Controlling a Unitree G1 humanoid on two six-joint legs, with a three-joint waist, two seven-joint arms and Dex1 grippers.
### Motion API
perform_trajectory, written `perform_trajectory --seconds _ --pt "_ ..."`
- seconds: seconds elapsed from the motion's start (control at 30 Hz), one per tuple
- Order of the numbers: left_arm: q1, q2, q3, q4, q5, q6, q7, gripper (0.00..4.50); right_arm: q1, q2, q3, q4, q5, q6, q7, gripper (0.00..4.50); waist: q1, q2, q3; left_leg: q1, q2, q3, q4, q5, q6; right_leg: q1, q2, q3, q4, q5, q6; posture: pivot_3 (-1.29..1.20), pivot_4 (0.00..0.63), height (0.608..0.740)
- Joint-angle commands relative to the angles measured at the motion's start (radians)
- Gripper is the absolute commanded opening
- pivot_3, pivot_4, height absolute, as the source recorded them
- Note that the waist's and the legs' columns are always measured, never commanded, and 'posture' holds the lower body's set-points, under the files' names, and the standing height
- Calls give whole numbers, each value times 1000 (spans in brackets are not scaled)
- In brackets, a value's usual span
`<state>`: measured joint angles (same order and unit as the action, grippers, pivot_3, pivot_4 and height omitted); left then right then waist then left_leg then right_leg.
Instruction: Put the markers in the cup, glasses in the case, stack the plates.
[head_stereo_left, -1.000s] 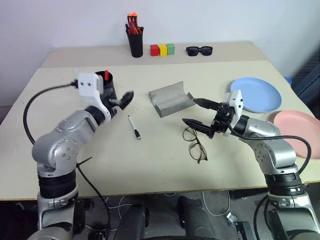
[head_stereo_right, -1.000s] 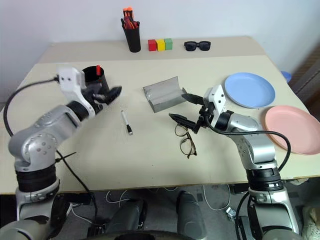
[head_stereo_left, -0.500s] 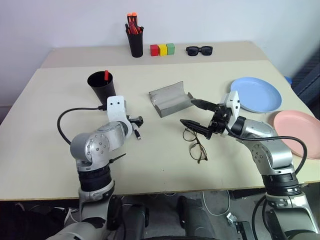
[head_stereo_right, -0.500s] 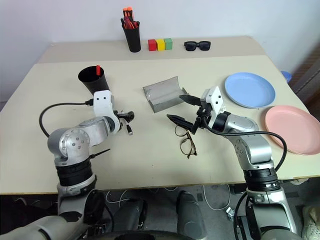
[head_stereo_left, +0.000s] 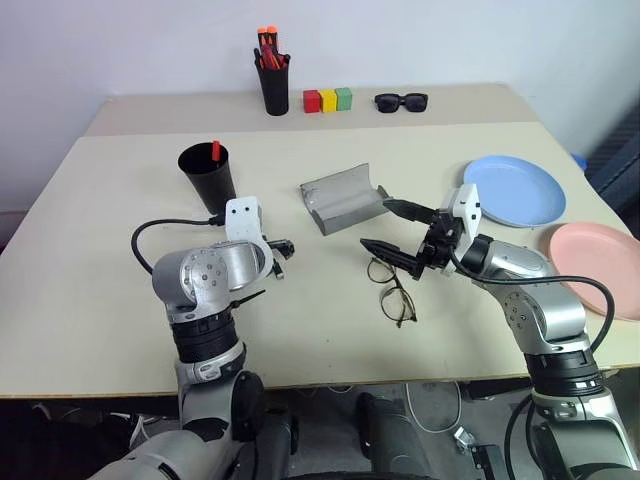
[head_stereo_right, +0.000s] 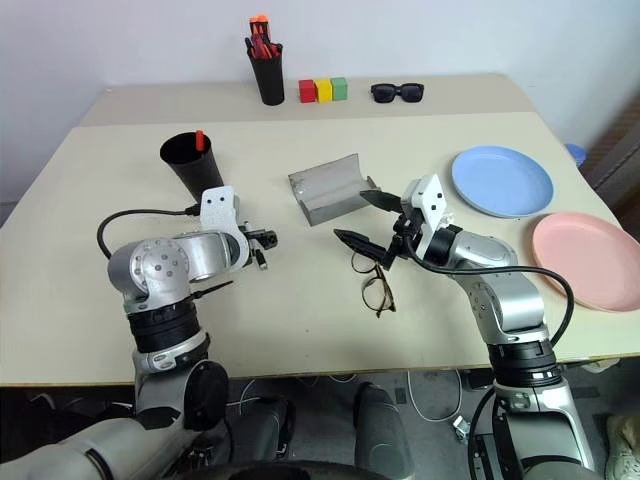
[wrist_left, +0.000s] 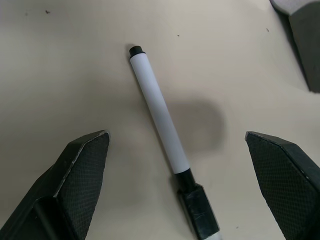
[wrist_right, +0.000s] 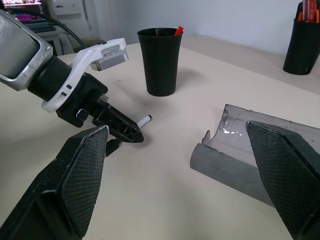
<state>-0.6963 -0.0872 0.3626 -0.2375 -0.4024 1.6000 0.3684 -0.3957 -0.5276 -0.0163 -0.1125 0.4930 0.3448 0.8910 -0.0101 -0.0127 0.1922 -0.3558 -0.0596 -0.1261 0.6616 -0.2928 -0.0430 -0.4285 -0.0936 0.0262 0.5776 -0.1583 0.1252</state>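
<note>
Left tool (wrist_left: 177, 165) hangs spread wide over the white marker (wrist_left: 160, 112), which lies flat on the desk (head_stereo_left: 120, 300), untouched. Nearby, the black cup (head_stereo_left: 207, 172) holds a red-ended marker (head_stereo_left: 215, 150). Right tool (head_stereo_left: 392, 228) hovers released above the glasses (head_stereo_left: 390, 290), beside the open case (head_stereo_left: 340, 197).

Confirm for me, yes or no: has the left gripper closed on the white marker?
No, the left gripper stands open, its fingers wide apart either side of the white marker, which lies flat on the table.
</note>
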Motion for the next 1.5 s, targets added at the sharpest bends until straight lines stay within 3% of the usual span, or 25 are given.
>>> perform_trajectory --seconds 0.03,0.27,0.57,0.7,0.83,0.93,1.1,1.33,1.5 --pt "11 4 -13 27 12 14 -22 3640 -14 7 -13 -35 5 -14 -2 4500 0 0 0 0 0 0 0 0 0 0 0 0 0 0 0 0 150 740" --pt "-5 7 -17 59 26 14 -33 47 -17 7 -10 -37 0 -18 -4 4500 2 0 0 0 -1 0 0 0 0 0 -1 0 0 0 0 0 150 740" --pt "-18 55 -39 27 49 8 -79 47 -17 10 -8 -32 -11 -28 -5 4500 0 0 0 0 -1 0 0 0 0 0 -1 0 0 0 0 0 150 740" --pt "-68 147 -101 -7 57 -145 -170 47 -12 7 -20 -25 3 -19 5 4500 -3 -1 1 -1 -1 0 0 0 -1 -1 -1 0 0 0 0 0 150 740" --pt "-112 259 -173 -1 69 -355 -299 47 -24 7 -41 -28 32 1 5 4500 -2 -1 1 -2 -1 0 0 0 -1 -1 -1 0 0 0 -1 0 150 740" --pt "-111 305 -193 26 44 -634 -483 47 -26 7 -31 -25 18 -14 3 4500 -2 -1 1 -2 -1 0 0 0 -2 -1 -1 0 -1 0 -1 0 150 740" --pt "-152 407 -192 198 113 -1067 -659 47 -30 17 -27 -28 22 -8 -1 4500 -3 -1 1 -2 0 0 0 -1 -3 -2 -1 0 -1 0 -1 0 150 740" --pt "-253 503 -93 601 148 -1474 -700 47 -33 15 -28 -23 20 -8 2 4500 -2 -1 1 -2 0 1 0 -1 -2 -2 -1 0 -1 0 -1 0 150 740" --pt "-255 503 -50 793 129 -1654 -712 47 -33 14 -26 -30 21 -2 0 4500 0 -1 1 -2 0 1 0 -1 -2 -2 -1 0 -1 1 -1 0 150 740"
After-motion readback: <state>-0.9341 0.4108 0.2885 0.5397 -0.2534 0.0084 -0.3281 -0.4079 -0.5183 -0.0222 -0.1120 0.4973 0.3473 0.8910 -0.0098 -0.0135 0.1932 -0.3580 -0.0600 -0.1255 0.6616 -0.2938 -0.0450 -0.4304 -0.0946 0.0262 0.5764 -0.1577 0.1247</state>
